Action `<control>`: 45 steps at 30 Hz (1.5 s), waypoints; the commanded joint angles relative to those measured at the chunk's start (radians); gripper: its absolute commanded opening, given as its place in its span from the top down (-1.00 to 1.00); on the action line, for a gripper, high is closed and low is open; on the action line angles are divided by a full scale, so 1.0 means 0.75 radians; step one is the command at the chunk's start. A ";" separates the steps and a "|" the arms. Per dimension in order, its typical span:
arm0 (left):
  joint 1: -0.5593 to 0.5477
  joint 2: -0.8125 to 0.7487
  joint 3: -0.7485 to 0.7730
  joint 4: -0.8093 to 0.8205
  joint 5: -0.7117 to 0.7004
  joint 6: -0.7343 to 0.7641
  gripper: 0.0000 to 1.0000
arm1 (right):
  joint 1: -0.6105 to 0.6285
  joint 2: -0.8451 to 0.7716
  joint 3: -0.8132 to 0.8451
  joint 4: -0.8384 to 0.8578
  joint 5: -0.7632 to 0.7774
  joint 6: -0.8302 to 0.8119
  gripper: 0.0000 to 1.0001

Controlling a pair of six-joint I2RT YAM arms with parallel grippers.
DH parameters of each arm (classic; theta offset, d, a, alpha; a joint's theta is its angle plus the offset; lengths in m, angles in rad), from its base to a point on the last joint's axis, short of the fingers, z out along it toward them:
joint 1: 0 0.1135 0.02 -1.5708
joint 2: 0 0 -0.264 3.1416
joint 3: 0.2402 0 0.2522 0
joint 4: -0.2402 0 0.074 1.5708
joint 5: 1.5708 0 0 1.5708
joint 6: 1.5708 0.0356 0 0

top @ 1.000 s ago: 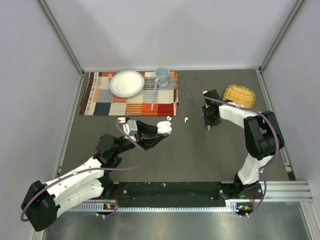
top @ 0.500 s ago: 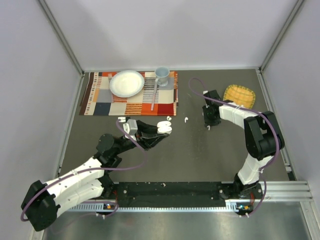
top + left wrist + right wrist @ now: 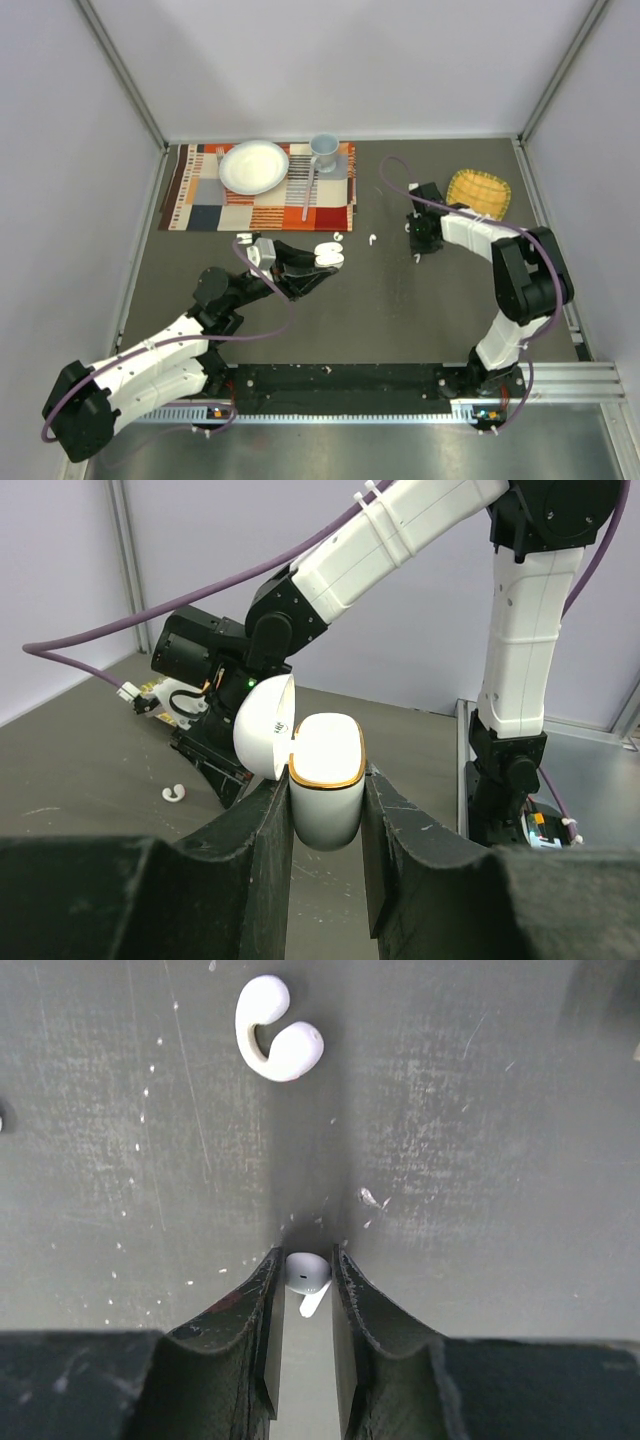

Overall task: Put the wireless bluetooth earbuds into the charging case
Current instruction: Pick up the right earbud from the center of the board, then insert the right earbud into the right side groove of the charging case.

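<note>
My left gripper (image 3: 325, 262) (image 3: 327, 792) is shut on the charging case (image 3: 328, 253) (image 3: 327, 785), a white case with a gold rim. It holds the case above the table with the lid swung open to the left. My right gripper (image 3: 418, 252) (image 3: 306, 1272) points down at the table. Its fingertips (image 3: 268, 1270) press on both sides of a tiny white earbud (image 3: 305, 1272) that lies on the dark surface. A second earbud (image 3: 278, 1032) (image 3: 372, 240) lies loose ahead of it. A third earbud (image 3: 338, 237) rests near the mat's corner.
A patterned placemat (image 3: 200, 205) at the back left carries a white plate (image 3: 253, 165), a pale cup (image 3: 323, 150) and a spoon (image 3: 308, 190). A yellow woven dish (image 3: 478, 190) sits at the back right. Walls enclose the table.
The right gripper's fingers have drawn in around the earbud, and its wrist shifted slightly. The left arm and the case have not moved.
</note>
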 commanded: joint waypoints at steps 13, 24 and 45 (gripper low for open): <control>-0.005 0.028 0.023 0.053 -0.012 -0.023 1.00 | 0.030 -0.418 -0.160 0.106 -0.202 0.063 1.00; -0.003 0.075 0.025 0.092 -0.043 -0.039 1.00 | 0.288 -1.038 -0.407 0.353 0.164 0.222 1.00; -0.005 0.122 0.004 0.129 -0.092 -0.042 1.00 | 0.930 -1.247 -0.177 0.544 0.637 -0.111 1.00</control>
